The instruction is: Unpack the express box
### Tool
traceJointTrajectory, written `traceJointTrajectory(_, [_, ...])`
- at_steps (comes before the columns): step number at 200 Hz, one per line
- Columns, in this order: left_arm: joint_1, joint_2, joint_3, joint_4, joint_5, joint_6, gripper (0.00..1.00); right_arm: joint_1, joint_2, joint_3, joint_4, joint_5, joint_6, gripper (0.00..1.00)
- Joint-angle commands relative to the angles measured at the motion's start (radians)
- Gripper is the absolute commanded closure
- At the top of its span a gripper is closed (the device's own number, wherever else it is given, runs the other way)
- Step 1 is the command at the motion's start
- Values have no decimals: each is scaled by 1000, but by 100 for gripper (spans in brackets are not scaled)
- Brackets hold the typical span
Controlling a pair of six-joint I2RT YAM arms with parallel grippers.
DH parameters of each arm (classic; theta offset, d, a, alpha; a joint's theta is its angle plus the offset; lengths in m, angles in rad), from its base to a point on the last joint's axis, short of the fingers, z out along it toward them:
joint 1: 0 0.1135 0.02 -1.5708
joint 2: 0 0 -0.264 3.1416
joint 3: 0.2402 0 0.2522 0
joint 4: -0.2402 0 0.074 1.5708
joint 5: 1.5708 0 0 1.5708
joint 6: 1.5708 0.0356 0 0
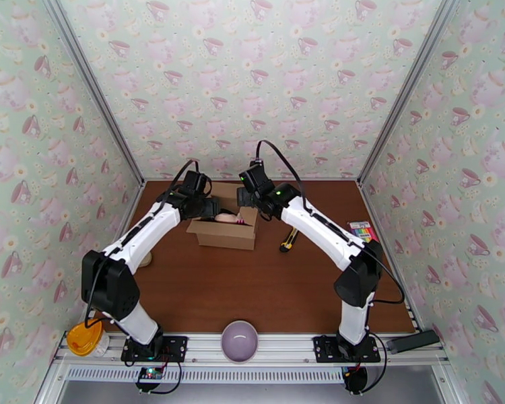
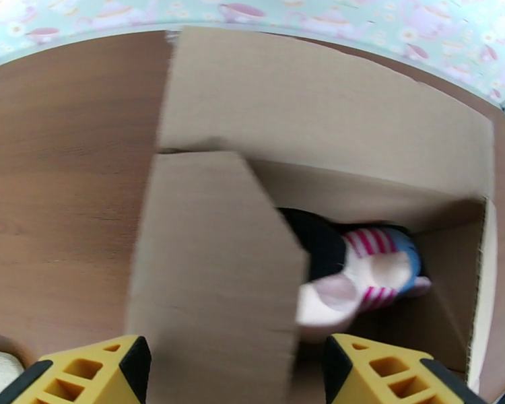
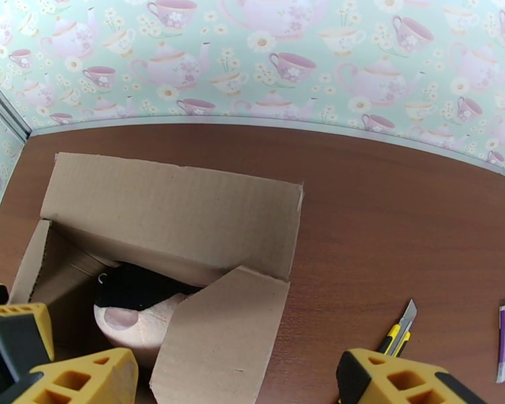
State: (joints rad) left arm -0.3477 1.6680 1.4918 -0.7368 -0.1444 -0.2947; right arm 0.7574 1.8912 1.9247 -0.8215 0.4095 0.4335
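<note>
- Your left gripper [image 2: 236, 380] and right gripper [image 3: 236, 384] gape wide over the plain brown cardboard express box [image 1: 225, 235].
- The lower-centre cardboard flap [image 2: 212, 264] may catch your jaws, dragging the unheld box.

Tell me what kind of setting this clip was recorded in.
Probably a staged robot test cell: teacup wallpaper on metal-framed panels, a mounting rail edging the table, and the express box opened.

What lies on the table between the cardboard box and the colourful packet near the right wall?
A yellow-and-black utility knife lies there, touching neither the box nor the packet; the top view shows it.
</note>
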Motion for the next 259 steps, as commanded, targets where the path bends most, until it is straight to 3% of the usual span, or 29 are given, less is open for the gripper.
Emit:
traceJointTrajectory(1, [20,-2,-19,-2,-46,3,27,1,17,1,1,-15,2,17])
traceJointTrajectory(92, [67,-64,-19,-21,-58,5,28,8,27,0,-4,-14,-6,17])
traceJointTrajectory(191, [77,-82,-15,-31,-58,12,28,115,182,138,-86,118,-22,16])
traceJointTrajectory(259, [84,-93,-21,-27,-59,14,28,129,226,192,-169,235,-11,16])
